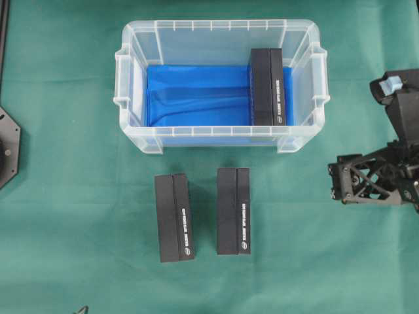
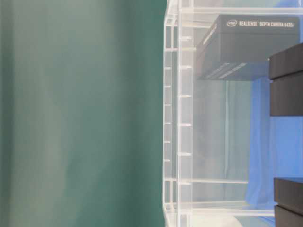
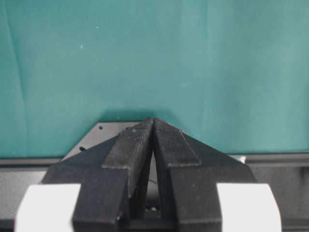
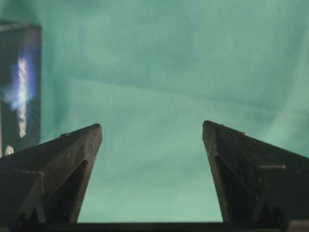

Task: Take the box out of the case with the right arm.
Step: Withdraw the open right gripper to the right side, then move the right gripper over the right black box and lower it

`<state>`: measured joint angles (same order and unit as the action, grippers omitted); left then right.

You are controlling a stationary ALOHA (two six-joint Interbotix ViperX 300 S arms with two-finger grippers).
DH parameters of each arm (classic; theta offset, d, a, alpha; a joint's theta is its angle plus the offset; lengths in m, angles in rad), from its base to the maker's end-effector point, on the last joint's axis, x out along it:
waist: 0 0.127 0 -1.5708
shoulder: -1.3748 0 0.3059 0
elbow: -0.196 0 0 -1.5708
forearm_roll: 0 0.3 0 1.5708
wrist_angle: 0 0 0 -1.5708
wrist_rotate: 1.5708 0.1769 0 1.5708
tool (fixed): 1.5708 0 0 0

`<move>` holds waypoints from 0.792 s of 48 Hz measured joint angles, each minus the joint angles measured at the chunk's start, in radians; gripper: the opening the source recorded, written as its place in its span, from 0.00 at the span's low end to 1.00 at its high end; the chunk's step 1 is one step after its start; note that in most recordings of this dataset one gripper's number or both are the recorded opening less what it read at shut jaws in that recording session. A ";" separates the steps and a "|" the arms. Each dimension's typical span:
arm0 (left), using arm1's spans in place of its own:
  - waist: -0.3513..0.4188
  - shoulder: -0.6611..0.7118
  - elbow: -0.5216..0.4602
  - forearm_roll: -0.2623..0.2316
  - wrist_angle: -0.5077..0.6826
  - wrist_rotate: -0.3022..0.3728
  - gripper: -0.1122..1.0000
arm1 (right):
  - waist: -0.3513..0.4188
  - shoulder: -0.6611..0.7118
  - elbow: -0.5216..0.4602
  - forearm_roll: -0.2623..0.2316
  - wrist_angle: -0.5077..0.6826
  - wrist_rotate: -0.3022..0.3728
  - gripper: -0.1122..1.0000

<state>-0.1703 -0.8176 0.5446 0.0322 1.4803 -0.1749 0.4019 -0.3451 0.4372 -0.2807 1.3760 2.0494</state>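
Worktop (image 1: 65,196) covered in green cloth. Directly on it: clear case (image 1: 222,139) toward the far side; two black boxes, left (image 1: 174,217) and right (image 1: 234,210), side by side in front, apart.

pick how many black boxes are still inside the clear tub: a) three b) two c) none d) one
d: one black box stands against the right end of the clear tub, on its blue lining, while the two other boxes lie on the green cloth in front of the tub.
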 measured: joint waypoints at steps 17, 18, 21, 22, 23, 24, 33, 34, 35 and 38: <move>0.002 0.003 0.000 0.000 0.000 -0.003 0.10 | -0.249 -0.078 0.048 -0.043 -0.049 -0.249 0.85; 0.002 0.003 0.000 0.000 0.000 -0.003 0.10 | -0.267 -0.084 0.049 -0.043 -0.054 -0.264 0.85; 0.002 0.003 0.000 0.000 0.000 -0.003 0.10 | -0.314 -0.100 0.055 -0.041 -0.069 -0.313 0.85; 0.002 0.005 0.000 0.000 0.000 -0.002 0.10 | -0.334 -0.104 0.058 -0.041 -0.074 -0.337 0.85; 0.002 0.005 0.000 0.000 0.000 -0.002 0.10 | -0.350 -0.107 0.060 -0.040 -0.078 -0.356 0.85; 0.002 0.005 0.000 0.000 0.000 -0.005 0.10 | -0.364 -0.110 0.060 -0.038 -0.080 -0.373 0.85; 0.002 0.005 0.002 0.000 0.000 -0.002 0.10 | -0.482 -0.118 0.061 -0.009 -0.091 -0.503 0.85; 0.002 0.006 0.003 0.000 0.000 -0.002 0.10 | -0.489 -0.118 0.061 -0.006 -0.091 -0.514 0.85; 0.002 0.006 0.003 0.000 0.000 -0.003 0.10 | -0.497 -0.118 0.061 -0.005 -0.092 -0.522 0.85; 0.000 0.006 0.006 0.000 0.000 -0.003 0.10 | -0.514 -0.118 0.061 0.005 -0.095 -0.537 0.85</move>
<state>-0.1703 -0.8115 0.5507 0.0322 1.4803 -0.1779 -0.1120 -0.4633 0.4985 -0.2761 1.2809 1.5125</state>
